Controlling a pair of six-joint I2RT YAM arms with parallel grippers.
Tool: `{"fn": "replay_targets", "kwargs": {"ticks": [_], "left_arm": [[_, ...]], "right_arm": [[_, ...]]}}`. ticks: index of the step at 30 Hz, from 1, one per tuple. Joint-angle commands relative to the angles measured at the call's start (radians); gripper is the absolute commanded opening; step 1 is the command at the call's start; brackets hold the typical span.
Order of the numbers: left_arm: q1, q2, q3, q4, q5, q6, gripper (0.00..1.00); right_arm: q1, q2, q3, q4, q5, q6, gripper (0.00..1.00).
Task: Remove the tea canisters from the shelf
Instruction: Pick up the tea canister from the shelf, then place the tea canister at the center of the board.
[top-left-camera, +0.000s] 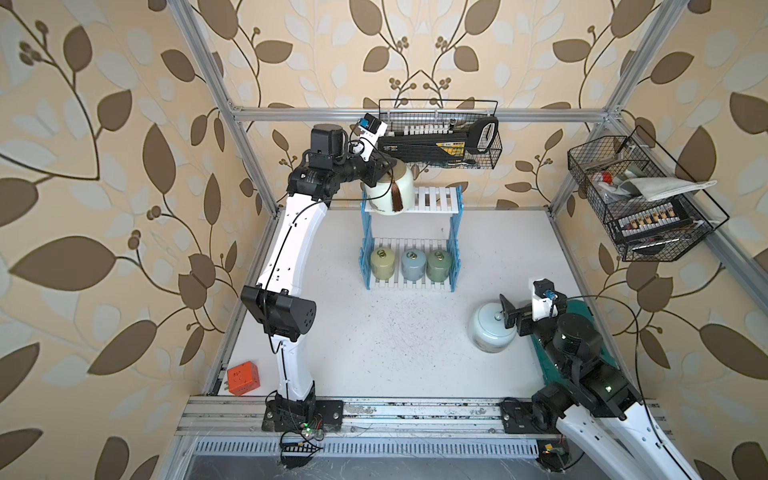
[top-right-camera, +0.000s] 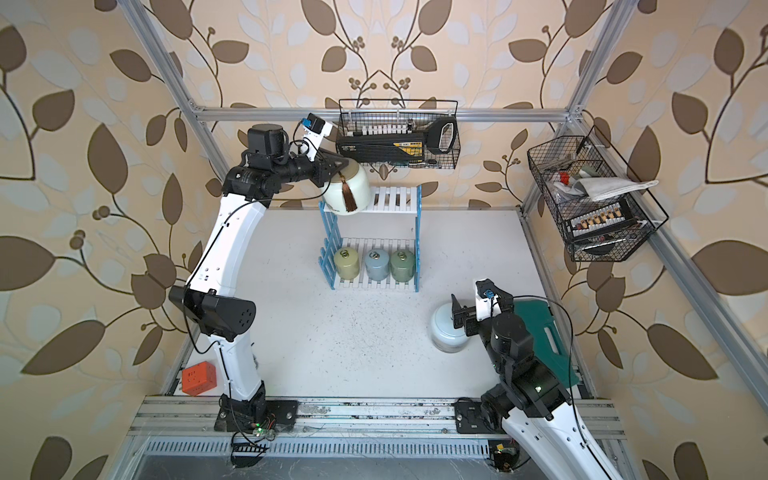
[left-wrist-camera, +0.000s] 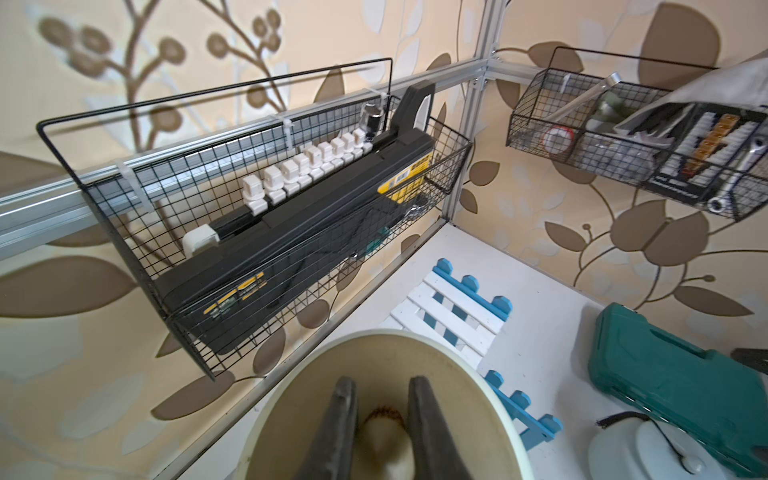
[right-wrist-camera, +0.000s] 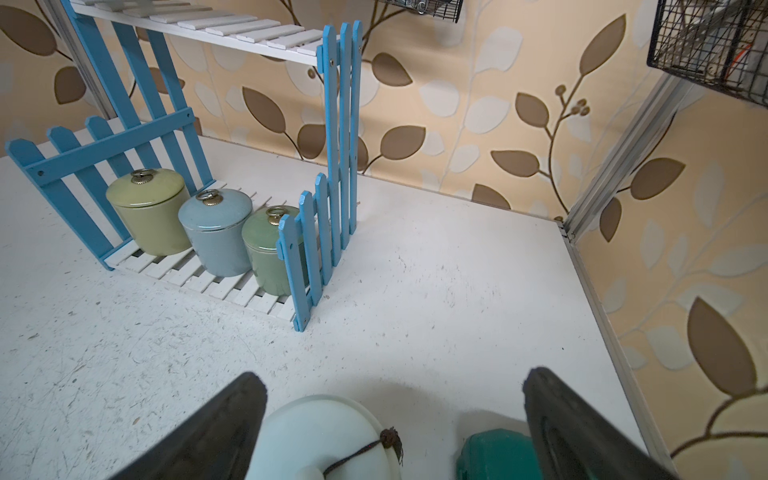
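Note:
My left gripper (left-wrist-camera: 382, 382) is shut on the knob of the cream tea canister (top-left-camera: 392, 193) (top-right-camera: 349, 191), whose lid (left-wrist-camera: 291, 415) shows at the bottom centre of the left wrist view. The canister hangs tilted, tassel down, over the left end of the shelf's (top-left-camera: 436, 199) (top-right-camera: 395, 199) top board. On the lower board stand the yellow-green (top-left-camera: 382, 264), grey-blue (top-left-camera: 412, 264) and sage green (top-left-camera: 440, 265) canisters. The pale-blue canister (top-left-camera: 490, 328) (right-wrist-camera: 320, 436) stands on the table at the right. My right gripper (top-left-camera: 508, 313) (right-wrist-camera: 395, 376) hovers open over its lid, holding nothing.
A black wire basket (top-left-camera: 440, 137) with a tool case hangs on the back wall just above the left gripper. Another basket (top-left-camera: 640, 199) hangs on the right wall. A teal case (top-right-camera: 540, 328) lies under the right arm, and an orange block (top-left-camera: 243, 376) sits front left.

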Motion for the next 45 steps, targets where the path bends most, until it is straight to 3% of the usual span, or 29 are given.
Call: {"fn": "replay_targets", "kwargs": {"ticks": [1, 19, 28, 45], "left_arm": [[-0.022, -0.188, -0.035, 0.195, 0.13, 0.008, 0.0], [-0.238, -0.551, -0.622, 0.266, 0.087, 0.198, 0.0], [-0.257, -0.59, -0.856, 0.396, 0.125, 0.172, 0.0], [-0.307, -0.553, -1.264, 0.887, 0.146, 0.126, 0.0]], "right_arm": [[-0.004, -0.022, -0.02, 0.026, 0.033, -0.011, 0.99], [-0.011, -0.039, -0.023, 0.043, 0.049, -0.014, 0.99], [-0.012, -0.052, -0.028, 0.048, 0.044, -0.016, 0.99], [-0.012, -0.065, -0.036, 0.062, 0.058, -0.024, 0.99]]}}
